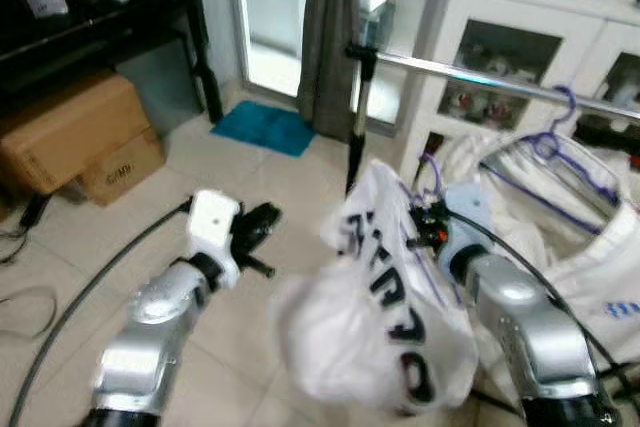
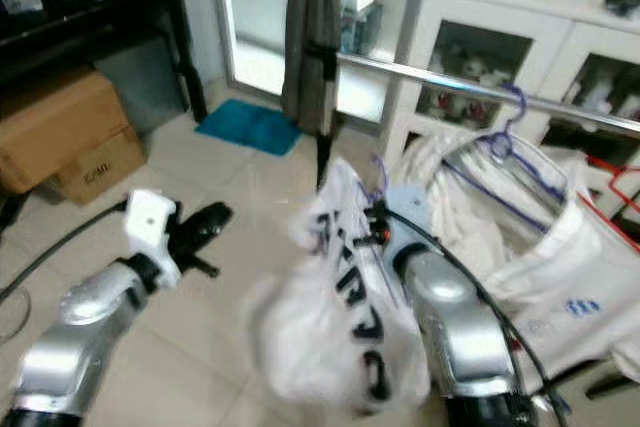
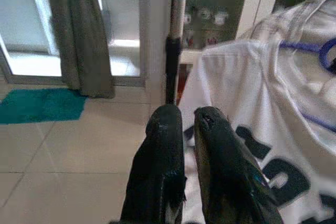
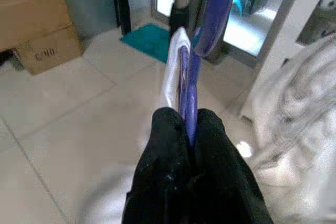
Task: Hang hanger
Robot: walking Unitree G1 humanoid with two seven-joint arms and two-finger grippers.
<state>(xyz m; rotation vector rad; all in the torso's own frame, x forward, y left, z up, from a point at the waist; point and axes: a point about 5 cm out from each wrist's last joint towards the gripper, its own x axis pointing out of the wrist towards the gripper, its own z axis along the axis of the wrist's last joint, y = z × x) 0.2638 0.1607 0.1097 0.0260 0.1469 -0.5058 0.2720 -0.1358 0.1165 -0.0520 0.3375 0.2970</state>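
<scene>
One purple hanger (image 4: 190, 93) is pinched between the right gripper's (image 4: 188, 129) black fingers, which are closed tight on its stem. A white shirt (image 1: 385, 332) with dark lettering hangs from this hanger, draped in front of the right arm, below and short of the rail (image 1: 470, 75). On that silver rail, further to the right, a second purple hanger (image 1: 560, 152) already carries another white shirt (image 1: 590, 237). The rail's black upright (image 1: 357, 117) stands just behind the held shirt.

Left gripper (image 3: 189, 121) is raised over the tiled floor (image 1: 230, 187), to the left of the held shirt and apart from it; its fingers stand close together with a narrow gap, holding nothing.

Behind the rail stands a white cabinet (image 1: 500, 7) with glass doors. A grey curtain (image 1: 325, 37) hangs by the doorway, a teal mat (image 1: 263, 127) below it. Cardboard boxes (image 1: 75, 137) sit at far left under a dark shelf (image 1: 100, 17).
</scene>
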